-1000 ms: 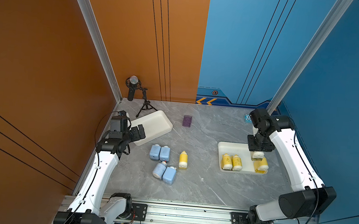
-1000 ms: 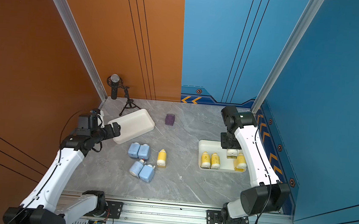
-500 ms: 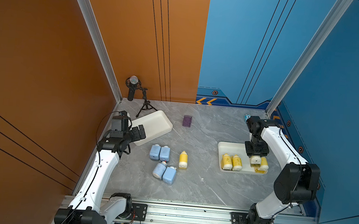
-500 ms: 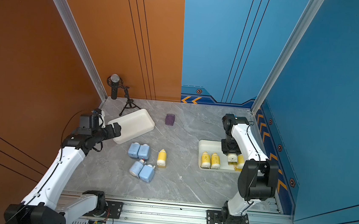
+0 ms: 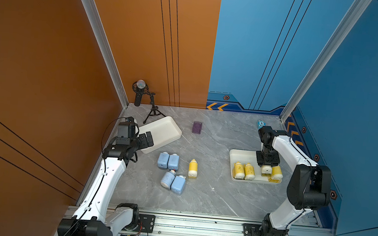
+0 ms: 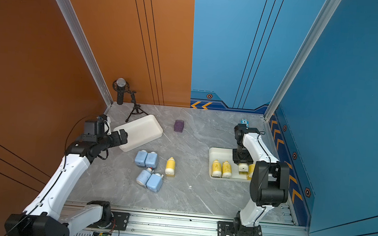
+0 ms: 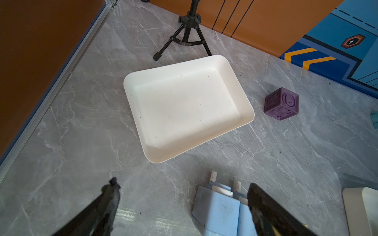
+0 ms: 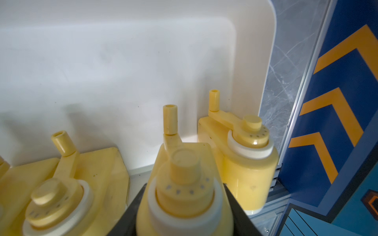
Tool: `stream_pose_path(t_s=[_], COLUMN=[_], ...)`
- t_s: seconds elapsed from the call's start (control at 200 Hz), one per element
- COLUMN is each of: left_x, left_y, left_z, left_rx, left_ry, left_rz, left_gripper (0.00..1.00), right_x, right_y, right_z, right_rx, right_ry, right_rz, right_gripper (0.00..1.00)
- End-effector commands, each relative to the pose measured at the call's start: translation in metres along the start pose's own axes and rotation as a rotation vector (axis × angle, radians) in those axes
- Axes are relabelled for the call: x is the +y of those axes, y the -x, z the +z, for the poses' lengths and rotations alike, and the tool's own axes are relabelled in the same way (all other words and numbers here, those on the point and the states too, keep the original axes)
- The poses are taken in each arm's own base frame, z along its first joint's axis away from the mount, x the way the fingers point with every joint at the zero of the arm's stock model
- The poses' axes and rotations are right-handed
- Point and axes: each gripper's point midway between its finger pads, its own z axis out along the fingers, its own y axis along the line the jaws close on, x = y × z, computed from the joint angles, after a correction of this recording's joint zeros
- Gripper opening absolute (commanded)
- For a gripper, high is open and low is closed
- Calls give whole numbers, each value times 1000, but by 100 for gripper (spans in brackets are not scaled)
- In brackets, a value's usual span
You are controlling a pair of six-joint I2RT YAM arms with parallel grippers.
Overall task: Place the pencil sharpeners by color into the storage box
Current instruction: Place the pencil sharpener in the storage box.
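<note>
While right gripper [image 8: 182, 212] holds yellow sharpener [image 8: 184, 163], over tray [image 8: 143, 61]

both top views: high, downward, same whole table [image 5: 211, 195] | left wrist: near, over tray [image 7: 184, 106] | right wrist: close-up, yellow sharpeners [image 8: 249, 159]

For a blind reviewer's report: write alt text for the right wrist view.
Close-up of a yellow pencil sharpener gripped between two black fingers. More yellow sharpeners lie beside it in a white tray; a blue wall with orange chevrons runs past the tray.
</note>
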Motion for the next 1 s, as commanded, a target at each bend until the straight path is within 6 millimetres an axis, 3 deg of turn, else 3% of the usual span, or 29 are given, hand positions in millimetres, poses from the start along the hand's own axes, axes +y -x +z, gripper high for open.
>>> stream_pose_path(t_s=[0.0,0.195,0.565,0.991], left_x=[4,5,3,2], left_y=[-1,-3,-4,-4], left_z=[1,2,3,2], left_rx=[8,13,16,13], left_ry=[23,28,26,23], left_rz=[18,21,23,24], left_gripper=[98,98,98,98], right_x=[-3,-1,-4,-10], right_y=[1,-5,-13,-17], right_z=[11,30,41,44], right_rx=[-8,11,32,52], right_ry=[2,32,18,-34], right_rz=[-3,20,12,-3], right_gripper=[19,21,25,43])
